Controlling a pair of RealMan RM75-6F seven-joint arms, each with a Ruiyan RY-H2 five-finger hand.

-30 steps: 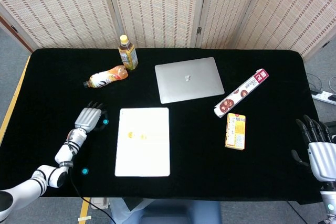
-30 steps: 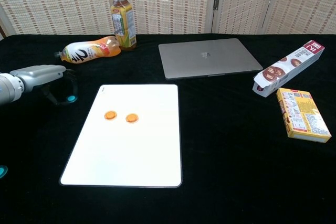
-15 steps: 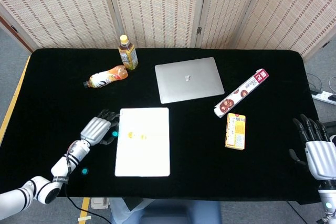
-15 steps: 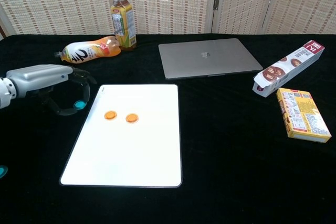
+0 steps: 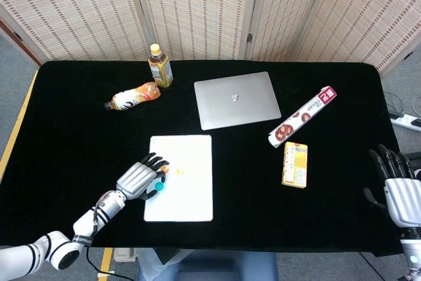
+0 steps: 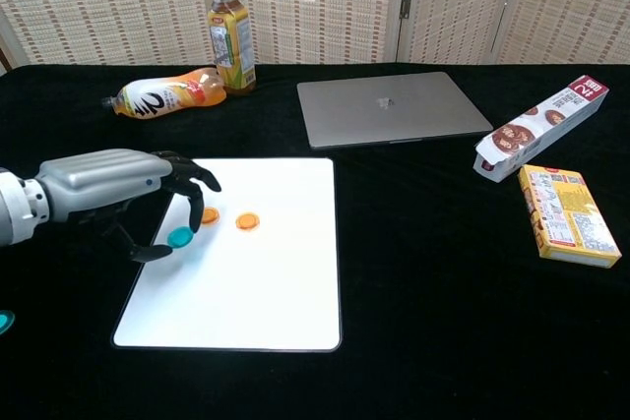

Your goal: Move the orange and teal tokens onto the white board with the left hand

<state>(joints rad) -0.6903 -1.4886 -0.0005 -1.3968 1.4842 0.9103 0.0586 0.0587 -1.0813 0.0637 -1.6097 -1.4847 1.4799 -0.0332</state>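
Reaching in from 8 o'clock over the board's left edge: left hand [image 6: 108, 182], a teal token [image 6: 180, 237] pinched between thumb and fingers [image 6: 197, 172], the rest spread and arched above it. Held just over the white board [image 6: 266, 282], at its left side, about halfway along. Second teal token [image 6: 4, 321] lying on the table [image 6: 413, 272] at the far 8 o'clock edge of the chest view, well apart from the board. Two orange tokens on the board: one [image 6: 210, 215] partly hidden behind the fingertips, another [image 6: 248, 221] just beside it toward 3 o'clock, clear of the hand.

Lying on its side at 11 o'clock from the board, an orange bottle [image 5: 133, 95]; standing upright just beyond it at 12 o'clock, a tea bottle [image 5: 160, 66] with a yellow cap. Closed at 1 o'clock from the board, a silver laptop [image 5: 237, 99]. Set diagonally further toward 3 o'clock, a long snack box [image 5: 302, 116]; near its lower end, a flat yellow box [image 5: 295, 164].

Hovering at the far 4 o'clock corner of the head view, off the table edge: right hand [image 5: 398, 189], fingers straight and apart, holding nothing.
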